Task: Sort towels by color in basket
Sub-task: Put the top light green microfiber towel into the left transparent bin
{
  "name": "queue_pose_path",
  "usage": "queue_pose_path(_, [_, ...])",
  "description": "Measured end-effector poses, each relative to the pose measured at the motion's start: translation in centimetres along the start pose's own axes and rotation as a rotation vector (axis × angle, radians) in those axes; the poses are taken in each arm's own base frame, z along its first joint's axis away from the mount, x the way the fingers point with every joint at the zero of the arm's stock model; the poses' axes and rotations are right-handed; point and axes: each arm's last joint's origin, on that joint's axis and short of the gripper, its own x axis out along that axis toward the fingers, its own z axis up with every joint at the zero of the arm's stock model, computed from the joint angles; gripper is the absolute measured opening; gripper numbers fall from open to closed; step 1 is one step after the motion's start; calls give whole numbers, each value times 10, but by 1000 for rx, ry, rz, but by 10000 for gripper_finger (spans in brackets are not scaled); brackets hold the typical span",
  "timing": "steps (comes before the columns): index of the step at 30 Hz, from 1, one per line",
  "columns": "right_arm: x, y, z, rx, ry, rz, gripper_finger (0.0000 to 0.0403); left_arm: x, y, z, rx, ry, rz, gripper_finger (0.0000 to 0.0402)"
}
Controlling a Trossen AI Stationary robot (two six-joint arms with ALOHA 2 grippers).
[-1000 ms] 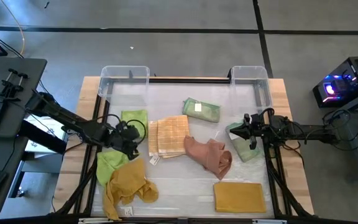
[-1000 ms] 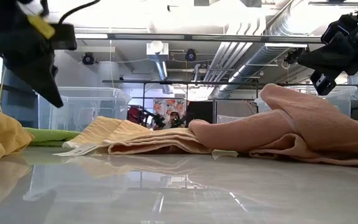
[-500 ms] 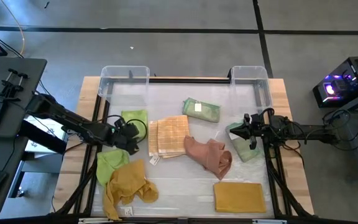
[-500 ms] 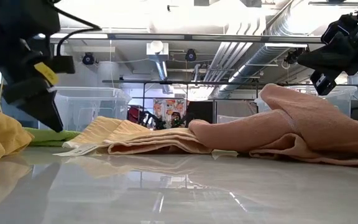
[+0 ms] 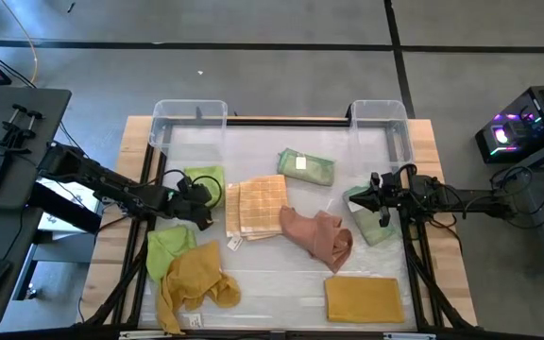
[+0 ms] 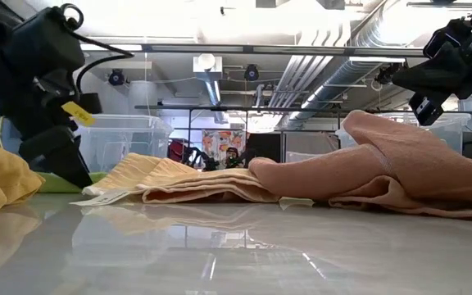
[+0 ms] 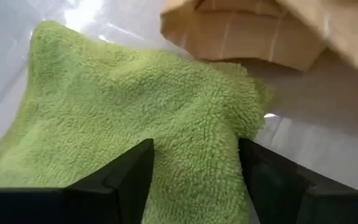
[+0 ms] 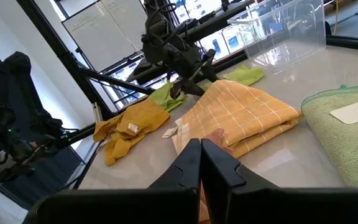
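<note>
Left gripper [image 5: 199, 200] down on lime towel [image 7: 135, 124] at table's left, fingers [image 7: 126, 180] spread and pressed into the pile, nothing pinched yet. Checked towel [image 5: 258, 205] just beside it, touching lime towel's edge. Second lime towel [image 5: 168, 250] nearer front-left, partly under crumpled mustard towel [image 5: 195, 280]. Pink towel [image 5: 317, 235] bunched mid-table, overlapping checked towel's corner. Folded pale green towel [image 5: 305, 167] with white tag toward the back. Folded mustard towel [image 5: 364, 298] front-right. Right gripper [image 5: 380, 200] hovering at right side over another pale green towel [image 5: 371, 227], fingers [image 8: 194, 168] pressed together, empty. Two clear bins [image 5: 189, 121] at back corners.
</note>
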Motion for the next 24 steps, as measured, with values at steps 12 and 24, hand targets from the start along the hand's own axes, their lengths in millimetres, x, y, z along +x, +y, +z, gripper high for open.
queue_pose_path(12, [0, 0, 0, 0, 0, 0, 0, -8, -4, 12, -34, 32, -51, 14])
queue_pose_path(24, [0, 0, 0, 0, 0, 0, 0, -102, 5, 136, 150, -207, 265, 5])
